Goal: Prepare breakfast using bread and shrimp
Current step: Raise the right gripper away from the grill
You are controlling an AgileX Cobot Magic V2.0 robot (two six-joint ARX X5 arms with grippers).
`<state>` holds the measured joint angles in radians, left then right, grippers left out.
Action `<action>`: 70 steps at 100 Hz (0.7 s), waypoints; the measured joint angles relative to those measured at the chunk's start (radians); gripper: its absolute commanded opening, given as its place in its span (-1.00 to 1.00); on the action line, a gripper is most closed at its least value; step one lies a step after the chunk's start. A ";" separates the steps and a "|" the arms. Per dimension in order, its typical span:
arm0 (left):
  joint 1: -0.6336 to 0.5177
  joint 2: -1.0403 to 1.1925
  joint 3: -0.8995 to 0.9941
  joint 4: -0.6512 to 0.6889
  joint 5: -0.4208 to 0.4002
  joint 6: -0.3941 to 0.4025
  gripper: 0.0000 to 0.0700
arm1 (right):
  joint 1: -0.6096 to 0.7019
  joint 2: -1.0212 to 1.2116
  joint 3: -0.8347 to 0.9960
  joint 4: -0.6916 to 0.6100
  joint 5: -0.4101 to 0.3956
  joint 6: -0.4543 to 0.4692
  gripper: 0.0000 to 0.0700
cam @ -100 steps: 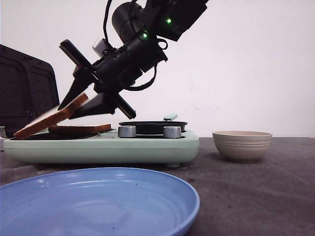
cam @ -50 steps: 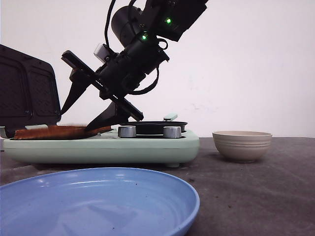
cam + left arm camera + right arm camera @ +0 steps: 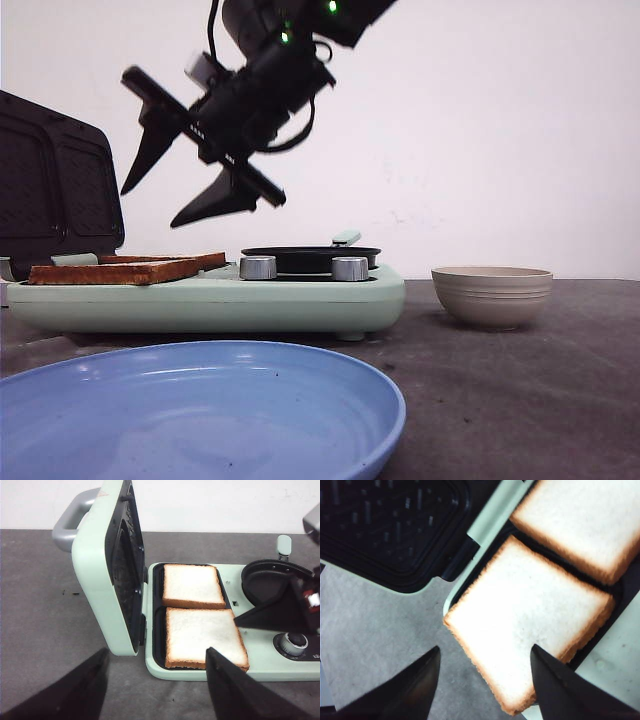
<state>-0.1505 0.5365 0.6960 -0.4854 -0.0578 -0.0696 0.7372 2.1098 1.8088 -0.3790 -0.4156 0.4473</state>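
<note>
Golden-crusted bread [image 3: 115, 270] lies flat, two slices side by side in the sandwich maker [image 3: 210, 298], directly beneath my right gripper [image 3: 180, 185], which hangs open and empty above the near slice.

the bread [image 3: 205, 635] is white in the middle with a golden-brown toasted crust, on both slices. the sandwich maker [image 3: 300, 300] is pale mint green with black plates; its open lid [image 3: 122, 575] shows a black waffle-grid pattern inside and a grey handle. the knobs [image 3: 258, 267] are silver. at 6 o'clock in the front view sits a light blue plate [image 3: 200, 410]; at 3 o'clock, a beige ribbed bowl [image 3: 491, 295]. the table [image 3: 520, 400] is dark grey, the wall white. the right gripper [image 3: 190, 180] is black.
</note>
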 measured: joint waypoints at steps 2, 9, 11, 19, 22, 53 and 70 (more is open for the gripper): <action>0.000 0.000 0.000 0.000 0.000 0.000 -0.07 | -0.002 0.000 0.014 -0.018 0.002 -0.009 0.01; 0.000 0.000 0.000 0.000 0.000 0.000 -0.07 | -0.012 0.000 0.056 -0.076 0.016 -0.047 0.01; 0.000 0.000 0.000 0.000 0.000 0.000 -0.07 | -0.013 0.000 0.066 -0.091 0.024 -0.057 0.01; 0.000 0.000 0.000 0.000 0.000 0.000 -0.07 | -0.024 -0.008 0.089 -0.146 0.056 -0.100 0.01; 0.000 0.000 0.000 0.000 0.000 0.000 -0.07 | -0.029 -0.013 0.092 -0.166 0.066 -0.116 0.01; 0.000 0.000 0.000 -0.002 0.000 0.000 -0.07 | -0.100 -0.149 0.093 -0.291 0.145 -0.280 0.00; 0.000 0.000 0.000 -0.002 0.000 0.000 -0.07 | -0.118 -0.232 0.093 -0.332 0.146 -0.349 -0.01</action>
<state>-0.1505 0.5365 0.6960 -0.4870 -0.0582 -0.0696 0.6189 1.8774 1.9015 -0.7109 -0.2695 0.0986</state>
